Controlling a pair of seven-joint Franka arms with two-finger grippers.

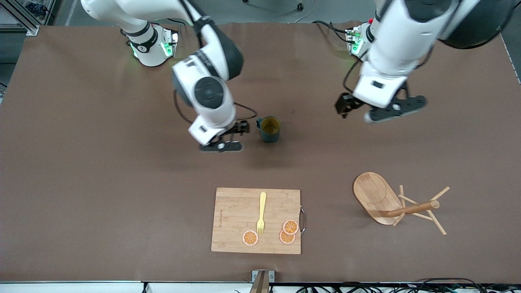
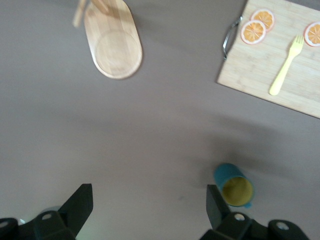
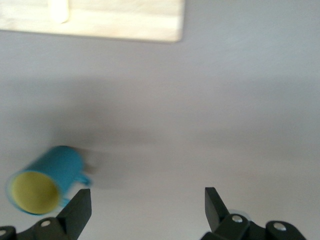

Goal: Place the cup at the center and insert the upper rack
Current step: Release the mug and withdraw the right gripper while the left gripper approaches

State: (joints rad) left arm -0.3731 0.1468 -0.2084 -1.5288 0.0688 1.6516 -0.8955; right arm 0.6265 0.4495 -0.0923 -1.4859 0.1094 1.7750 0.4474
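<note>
The teal cup (image 1: pixel 270 129) with a yellow inside stands upright near the table's middle; it also shows in the left wrist view (image 2: pixel 234 186) and the right wrist view (image 3: pixel 45 180). My right gripper (image 1: pixel 226 138) is open and empty beside the cup, on the right arm's side (image 3: pixel 147 210). The upper rack (image 1: pixel 390 201), a wooden mug tree, stands upright nearer the front camera, toward the left arm's end; its oval base shows in the left wrist view (image 2: pixel 114 42). My left gripper (image 1: pixel 376 109) is open and empty over bare table (image 2: pixel 149 207).
A wooden cutting board (image 1: pixel 232 228) lies nearer the front camera than the cup, with a yellow fork (image 1: pixel 261 212) and three orange slices (image 1: pixel 287 232) on it. It also shows in the left wrist view (image 2: pixel 250 65) and the right wrist view (image 3: pixel 125 22).
</note>
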